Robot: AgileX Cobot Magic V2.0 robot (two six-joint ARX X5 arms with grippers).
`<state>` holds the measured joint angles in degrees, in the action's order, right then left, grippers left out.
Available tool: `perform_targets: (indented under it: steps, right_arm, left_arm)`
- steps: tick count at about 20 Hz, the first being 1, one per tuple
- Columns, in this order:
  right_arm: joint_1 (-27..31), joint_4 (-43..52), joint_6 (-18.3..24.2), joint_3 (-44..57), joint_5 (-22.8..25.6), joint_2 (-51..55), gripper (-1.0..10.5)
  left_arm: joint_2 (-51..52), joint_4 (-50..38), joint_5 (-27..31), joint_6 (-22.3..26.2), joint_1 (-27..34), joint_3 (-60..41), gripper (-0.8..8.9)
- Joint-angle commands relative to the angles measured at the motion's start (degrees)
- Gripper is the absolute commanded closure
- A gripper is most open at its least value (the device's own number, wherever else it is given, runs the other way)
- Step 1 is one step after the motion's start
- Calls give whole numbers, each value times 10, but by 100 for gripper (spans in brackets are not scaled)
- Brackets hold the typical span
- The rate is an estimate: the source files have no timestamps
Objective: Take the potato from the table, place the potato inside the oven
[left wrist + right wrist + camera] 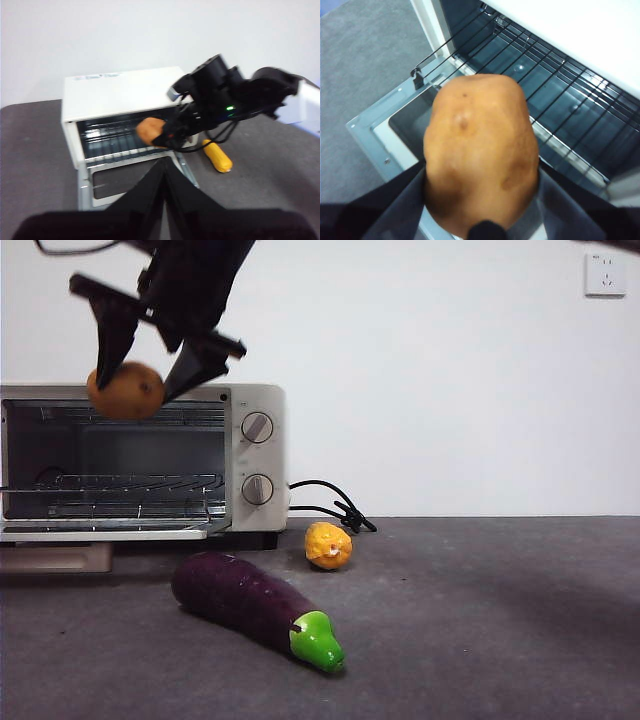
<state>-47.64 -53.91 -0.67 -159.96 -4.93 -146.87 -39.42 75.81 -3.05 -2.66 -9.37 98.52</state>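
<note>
Bare test bench: plain white wall (450, 370), socket (604, 275), toy eggplant (255, 608)

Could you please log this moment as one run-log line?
right gripper: holding potato above open oven door | left gripper: shut, waiting | potato not yet inside

oven (140, 460) left side: cut off by the front view's edge
potato (480, 155) underside: hidden behind the right hand (482, 220)
left hand (165, 172): blurred, base cropped
</note>
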Motion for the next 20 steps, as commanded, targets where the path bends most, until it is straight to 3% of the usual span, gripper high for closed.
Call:
perform_targets:
  steps: [1, 13, 20]
  right_arm:
    - [1, 23, -10, 5, 1, -23, 953]
    - [34, 108, -85, 5, 7, -87, 954]
    - [31, 152, -83, 5, 18, -101, 953]
  left_arm:
    - [2, -3, -18, -8, -2, -2, 819]
    - [-5, -3, -19, -3, -2, -2, 819]
    - [-18, -3, -19, 3, -2, -2, 819]
